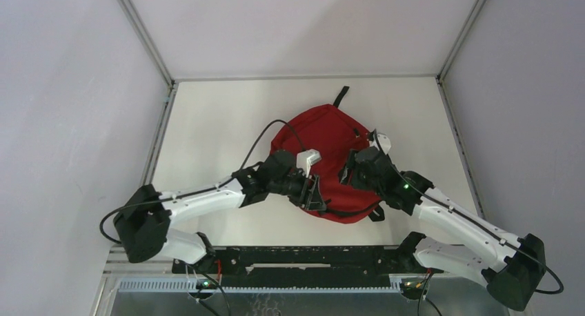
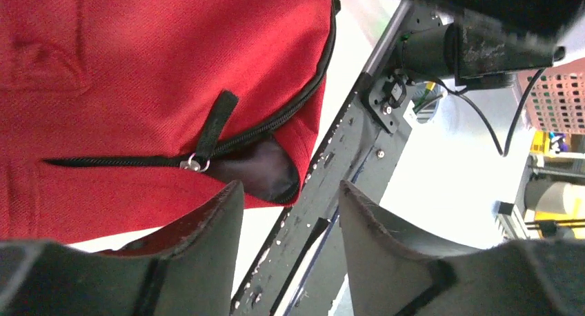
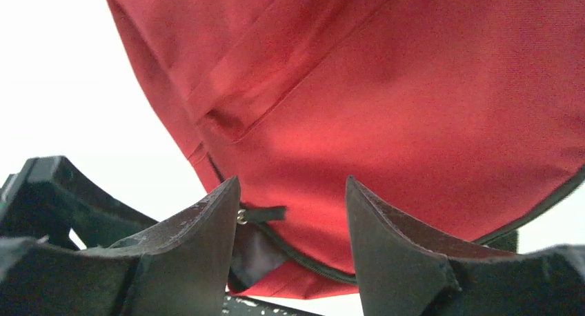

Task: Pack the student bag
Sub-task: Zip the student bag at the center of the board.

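Tabletop (image 1: 207, 123); wrists and top view show bag (image 2: 138, 54) zipper pull (image 2: 214, 126).

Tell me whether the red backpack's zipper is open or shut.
Partly open: beside the zipper slider the red backpack gapes, showing dark lining.

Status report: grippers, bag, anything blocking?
Left gripper open, empty. Right gripper open, empty. Student bag flat on table, zipper partly open. No obstruction seen.
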`<state>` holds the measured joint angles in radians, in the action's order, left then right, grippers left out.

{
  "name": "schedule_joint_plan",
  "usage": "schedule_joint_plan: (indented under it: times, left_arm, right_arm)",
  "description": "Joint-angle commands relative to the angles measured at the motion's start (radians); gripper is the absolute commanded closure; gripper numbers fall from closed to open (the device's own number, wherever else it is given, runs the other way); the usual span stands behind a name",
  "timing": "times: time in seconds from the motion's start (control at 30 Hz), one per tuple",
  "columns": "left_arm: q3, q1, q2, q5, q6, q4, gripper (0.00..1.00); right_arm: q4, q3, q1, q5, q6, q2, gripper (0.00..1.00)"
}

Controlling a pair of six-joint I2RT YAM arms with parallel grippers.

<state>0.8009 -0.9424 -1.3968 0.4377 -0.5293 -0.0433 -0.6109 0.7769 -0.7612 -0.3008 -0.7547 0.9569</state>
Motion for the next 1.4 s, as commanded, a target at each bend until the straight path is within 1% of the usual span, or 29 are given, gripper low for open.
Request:
schedule_joint_plan:
  times: [0.0, 0.1, 0.2, 0.3, 0.37, 0.43, 0.53, 0.63, 0.73, 0.9, 1.13, 1.23, 1.3, 1.37]
  left_arm:
    - [0.008, 0.046, 0.096, -0.097, 0.008, -0.072, 0.42]
    - [-0.077, 0.164, 0.106, -0.038, -0.075, -0.016, 0.47]
    - [-0.153, 0.215, 0.132, 0.001, -0.148, 0.039, 0.48]
    - [-0.172, 0.217, 0.131, 0.02, -0.175, 0.039, 0.45]
    - [-0.177, 0.217, 0.116, 0.03, -0.202, 0.075, 0.42]
    - [-0.181, 0.217, 0.09, 0.055, -0.239, 0.101, 0.34]
    - [-0.168, 0.215, 0.055, 0.056, -0.269, 0.105, 0.26]
    - [-0.167, 0.215, 0.038, 0.021, -0.287, 0.111, 0.24]
    - [-0.163, 0.213, 0.009, 0.024, -0.307, 0.138, 0.24]
    - [-0.146, 0.208, -0.027, 0.031, -0.313, 0.161, 0.25]
    - [-0.132, 0.204, -0.07, 0.031, -0.31, 0.167, 0.28]
    - [-0.133, 0.2, -0.078, 0.035, -0.316, 0.182, 0.29]
    - [-0.13, 0.197, -0.08, 0.031, -0.317, 0.184, 0.29]
    - [-0.127, 0.196, -0.084, 0.026, -0.319, 0.186, 0.3]
  right_arm:
    - [0.058, 0.009, -0.1, -0.008, -0.033, -0.026, 0.34]
    - [0.057, 0.008, -0.156, -0.013, -0.065, 0.018, 0.36]
    - [0.068, -0.013, -0.207, -0.039, -0.119, 0.062, 0.38]
    - [0.073, -0.039, -0.217, -0.043, -0.183, 0.083, 0.4]
    - [0.087, -0.062, -0.205, -0.027, -0.219, 0.09, 0.43]
    - [0.113, -0.089, -0.202, -0.011, -0.254, 0.094, 0.45]
    - [0.116, -0.111, -0.207, -0.001, -0.333, 0.104, 0.49]
    - [0.14, -0.157, -0.222, -0.001, -0.409, 0.085, 0.5]
    - [0.19, -0.203, -0.223, 0.023, -0.455, 0.069, 0.5]
    - [0.276, -0.238, -0.212, 0.036, -0.45, 0.093, 0.52]
    - [0.363, -0.238, -0.195, 0.054, -0.43, 0.143, 0.62]
    - [0.382, -0.238, -0.178, 0.063, -0.426, 0.175, 0.65]
    - [0.382, -0.238, -0.174, 0.04, -0.431, 0.192, 0.72]
    - [0.377, -0.24, -0.179, 0.005, -0.435, 0.189, 0.85]
